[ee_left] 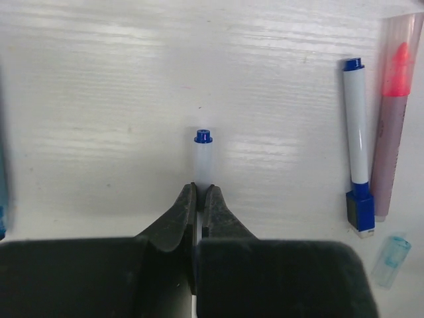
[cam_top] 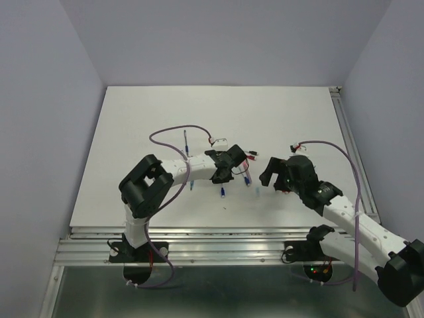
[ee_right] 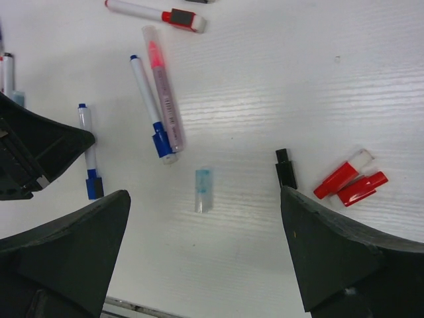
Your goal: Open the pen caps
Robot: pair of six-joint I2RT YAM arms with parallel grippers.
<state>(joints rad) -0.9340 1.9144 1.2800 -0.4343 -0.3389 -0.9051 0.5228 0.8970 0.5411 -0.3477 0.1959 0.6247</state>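
My left gripper (ee_left: 201,189) is shut on the pale barrel of a pen (ee_left: 204,160) lying on the table, and the pen's blue end (ee_left: 203,137) sticks out past the jaws. The right wrist view shows this pen (ee_right: 86,142) with its blue cap (ee_right: 93,186) on, gripped by the left gripper (ee_right: 40,152). My right gripper (ee_right: 205,196) hangs open above a loose clear bluish cap (ee_right: 203,189). A loose black cap (ee_right: 286,169) and two red caps (ee_right: 339,179) lie to its right. From above, the left gripper (cam_top: 230,165) and the right gripper (cam_top: 273,177) face each other.
A blue-capped pen (ee_right: 147,103) lies against a pink highlighter (ee_right: 164,93), and a red-capped pen (ee_right: 156,12) lies beyond them. The left wrist view shows the same blue pen (ee_left: 356,146), the highlighter (ee_left: 391,126) and the clear cap (ee_left: 391,252). Another blue pen (cam_top: 186,142) lies further back.
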